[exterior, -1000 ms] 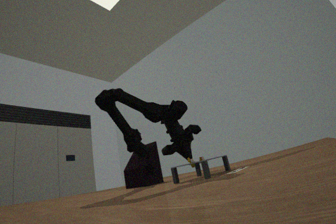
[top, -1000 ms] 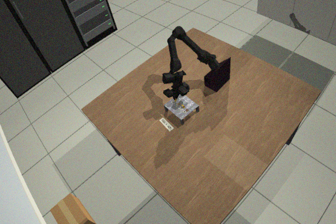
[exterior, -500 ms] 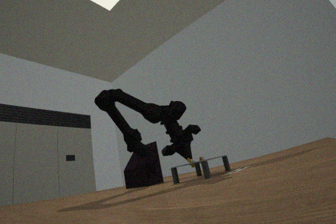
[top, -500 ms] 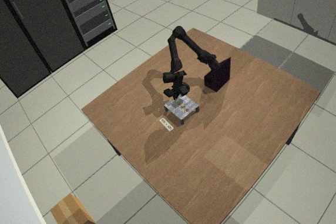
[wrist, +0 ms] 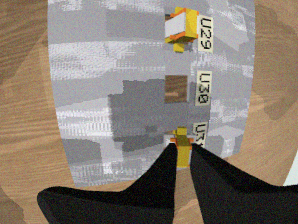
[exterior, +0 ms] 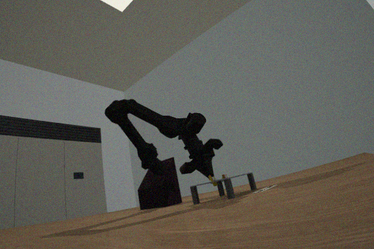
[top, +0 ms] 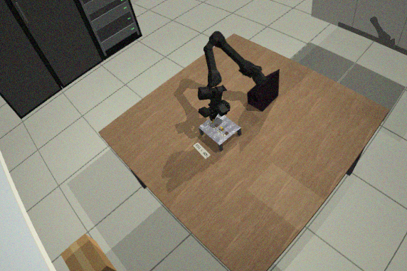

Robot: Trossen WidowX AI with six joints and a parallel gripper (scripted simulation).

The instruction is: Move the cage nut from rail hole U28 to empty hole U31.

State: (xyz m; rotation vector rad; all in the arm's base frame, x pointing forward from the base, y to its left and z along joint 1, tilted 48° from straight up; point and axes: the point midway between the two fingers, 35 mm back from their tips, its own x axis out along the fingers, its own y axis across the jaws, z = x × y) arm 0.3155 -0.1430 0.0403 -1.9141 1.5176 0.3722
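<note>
Pinched between your gripper's (top: 213, 119) (exterior: 210, 176) (wrist: 184, 146) nearly closed fingertips, the cage nut (exterior: 212, 180) (wrist: 183, 150) looks yellow, with thin orange edges and a narrow tab pointing toward the U30 hole (wrist: 176, 89). You have it at the U31 label (wrist: 200, 134) on the rail plate (top: 208, 129) (exterior: 203, 183) (wrist: 85, 100) (its wings are too hidden to judge). The other nut (top: 221, 129) (exterior: 224, 176) (wrist: 181, 26), yellow and orange around a pale face, sits beside the U29 label (wrist: 205, 34).

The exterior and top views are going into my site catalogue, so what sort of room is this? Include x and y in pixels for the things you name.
Probably a server room: a dark rack (top: 83, 11) with green-lit units, a pale tiled floor (top: 171, 11), and a small plate (top: 229, 126) (wrist: 140, 65) labelled U29 and U30.
</note>
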